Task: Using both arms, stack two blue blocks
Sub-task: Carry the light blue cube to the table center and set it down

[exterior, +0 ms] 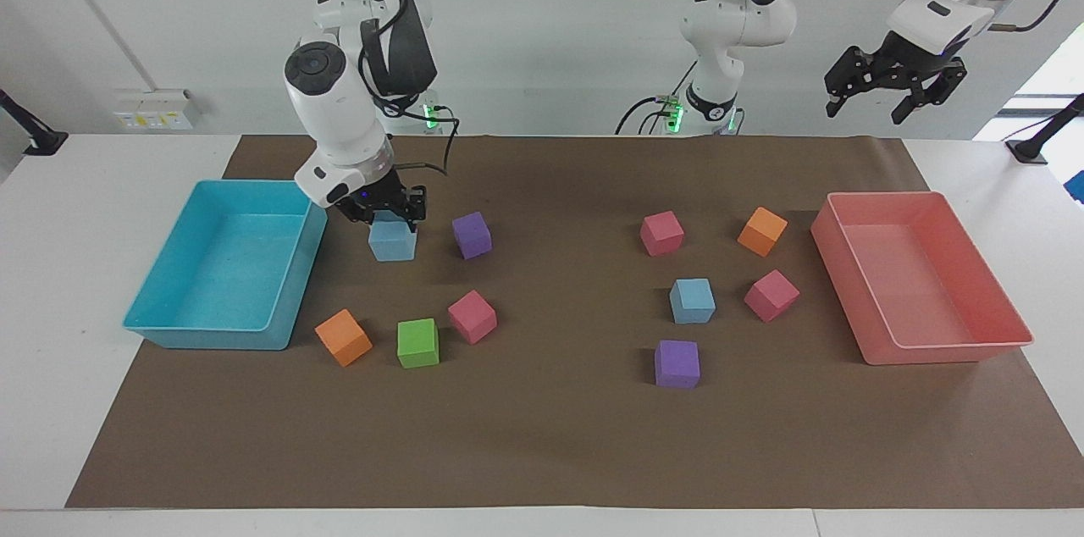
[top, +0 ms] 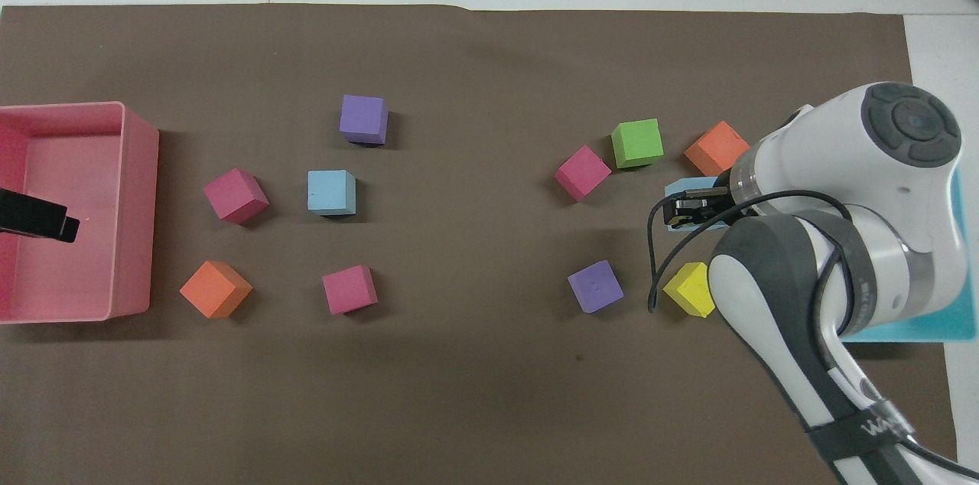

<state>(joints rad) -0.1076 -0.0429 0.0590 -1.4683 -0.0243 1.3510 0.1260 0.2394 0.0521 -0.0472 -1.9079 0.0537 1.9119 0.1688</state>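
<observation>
One blue block (exterior: 392,241) (top: 683,187) hangs lifted off the brown mat, with my right gripper (exterior: 391,219) (top: 692,203) shut on its top. It is over the mat beside the turquoise tray. The other blue block (exterior: 692,301) (top: 331,192) lies flat on the mat toward the left arm's end, among pink, orange and purple cubes. My left gripper (exterior: 865,112) (top: 34,216) waits high up, open and holding nothing, over the pink tray.
A turquoise tray (exterior: 169,325) sits at the right arm's end, a pink tray (exterior: 931,351) (top: 138,164) at the left arm's end. Purple (exterior: 471,234), pink (exterior: 472,316), green (exterior: 417,342), orange (exterior: 342,337) and yellow (top: 689,289) cubes surround the lifted block.
</observation>
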